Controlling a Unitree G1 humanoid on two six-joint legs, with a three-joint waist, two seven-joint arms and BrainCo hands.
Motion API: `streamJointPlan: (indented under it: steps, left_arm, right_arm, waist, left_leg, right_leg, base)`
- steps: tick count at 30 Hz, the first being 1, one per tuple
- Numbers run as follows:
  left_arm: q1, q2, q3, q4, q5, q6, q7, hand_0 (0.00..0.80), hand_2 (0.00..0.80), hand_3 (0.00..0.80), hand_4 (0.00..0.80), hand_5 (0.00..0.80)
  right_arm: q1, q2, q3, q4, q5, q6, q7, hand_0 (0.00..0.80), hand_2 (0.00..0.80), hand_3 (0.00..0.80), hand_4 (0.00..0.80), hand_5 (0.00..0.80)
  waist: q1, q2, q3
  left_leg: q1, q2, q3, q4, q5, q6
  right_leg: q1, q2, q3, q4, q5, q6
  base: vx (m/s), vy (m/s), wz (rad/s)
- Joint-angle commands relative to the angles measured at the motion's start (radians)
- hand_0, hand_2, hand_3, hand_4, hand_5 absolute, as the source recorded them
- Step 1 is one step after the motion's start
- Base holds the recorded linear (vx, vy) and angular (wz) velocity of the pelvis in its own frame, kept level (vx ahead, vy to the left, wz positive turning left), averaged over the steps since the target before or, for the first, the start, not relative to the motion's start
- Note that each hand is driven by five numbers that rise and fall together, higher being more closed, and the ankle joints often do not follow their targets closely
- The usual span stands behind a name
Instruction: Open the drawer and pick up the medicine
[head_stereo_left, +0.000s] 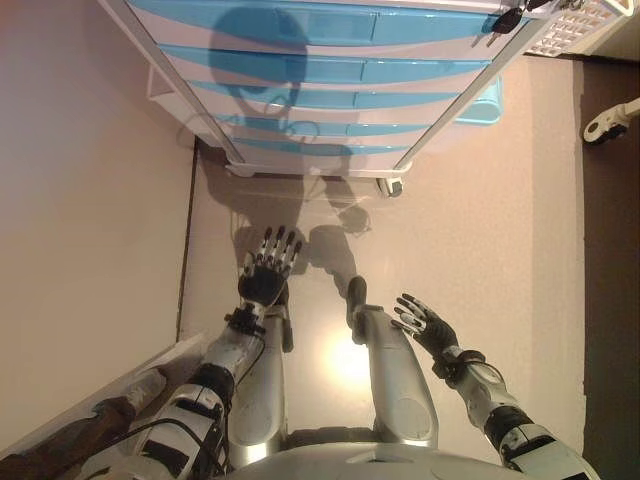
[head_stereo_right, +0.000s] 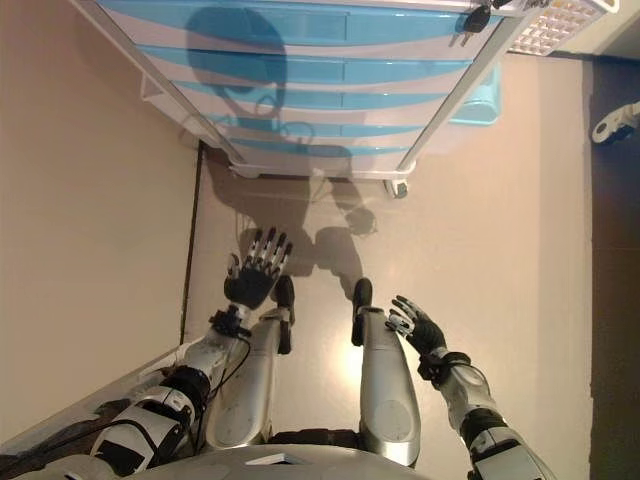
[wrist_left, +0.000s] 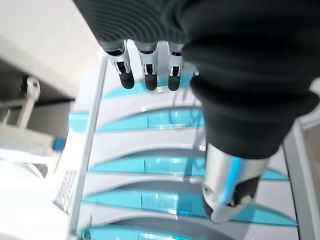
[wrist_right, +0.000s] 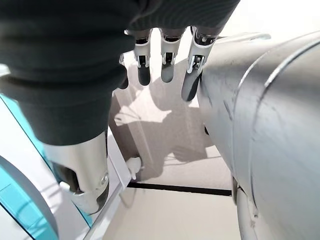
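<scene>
both my left hand and right hand hang open and empty, well short of the closed drawer unit.

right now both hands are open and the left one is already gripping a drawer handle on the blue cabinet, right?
Not quite: the left hand is open but grips nothing. The left eye view shows it hanging over the floor, short of the blue cabinet. The right hand is open too.

Both arms hang low, well apart. The left hand reaches forward, fingers straight and spread. The right hand looks relaxed and empty, fingers loosely extended.
</scene>
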Motion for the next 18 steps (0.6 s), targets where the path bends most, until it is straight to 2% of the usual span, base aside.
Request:
streamJointPlan:
  steps: [1, 7, 11, 12, 18]
  left_arm:
    - [-0.028, 0.017, 0.049, -0.088, -0.056, 0.001, 0.021, 0.000, 0.000, 0.000, 0.000, 0.000]
    - [-0.196, 0.115, 0.089, -0.096, -0.163, 0.014, 0.101, 0.000, 0.000, 0.000, 0.000, 0.000]
    - [-0.314, 0.177, 0.093, -0.100, -0.216, -0.014, 0.167, 0.000, 0.000, 0.000, 0.000, 0.000]
    - [-0.340, 0.189, 0.092, -0.098, -0.226, -0.021, 0.184, 0.000, 0.000, 0.000, 0.000, 0.000]
    - [-0.477, 0.248, 0.079, -0.079, -0.249, -0.063, 0.258, 0.000, 0.000, 0.000, 0.000, 0.000]
  right_arm:
    - [0.069, -0.014, 0.080, -0.060, 0.009, 0.042, 0.001, 0.000, 0.000, 0.000, 0.000, 0.000]
    - [0.079, -0.034, 0.105, -0.090, 0.018, 0.052, 0.008, 0.000, 0.000, 0.000, 0.000, 0.000]
    - [0.089, -0.042, 0.123, -0.094, 0.037, 0.043, 0.019, 0.000, 0.000, 0.000, 0.000, 0.000]
    - [0.092, -0.045, 0.128, -0.094, 0.041, 0.040, 0.024, 0.000, 0.000, 0.000, 0.000, 0.000]
    - [0.101, -0.048, 0.156, -0.100, 0.059, 0.023, 0.033, 0.000, 0.000, 0.000, 0.000, 0.000]
  waist:
    - [-0.029, -0.016, -0.022]
    - [-0.056, -0.038, -0.008]
    - [-0.072, -0.052, -0.005]
    - [-0.073, -0.051, -0.005]
    - [-0.091, -0.068, -0.005]
  left_leg:
    - [-0.045, -0.013, -0.011, 0.068, -0.052, 0.010]
    - [-0.075, 0.001, 0.004, 0.098, -0.062, 0.007]
    - [-0.095, 0.012, 0.018, 0.112, -0.070, 0.005]
    - [-0.086, 0.016, 0.013, 0.122, -0.105, -0.001]
    - [-0.103, 0.026, 0.022, 0.139, -0.120, -0.005]
  right_leg:
    - [-0.037, -0.008, 0.025, -0.045, 0.108, 0.083]
    - [-0.056, -0.009, 0.035, -0.054, 0.125, 0.082]
    - [-0.067, -0.011, 0.033, -0.070, 0.139, 0.082]
    - [-0.059, -0.008, 0.036, -0.061, 0.112, 0.088]
    - [-0.064, -0.006, 0.039, -0.085, 0.124, 0.084]
  base:
    - [-0.001, 0.010, -0.11]
    - [0.004, 0.007, -0.05]
    - [0.025, 0.001, -0.01]
    - [0.100, 0.001, -0.07]
    - [0.017, -0.002, -0.01]
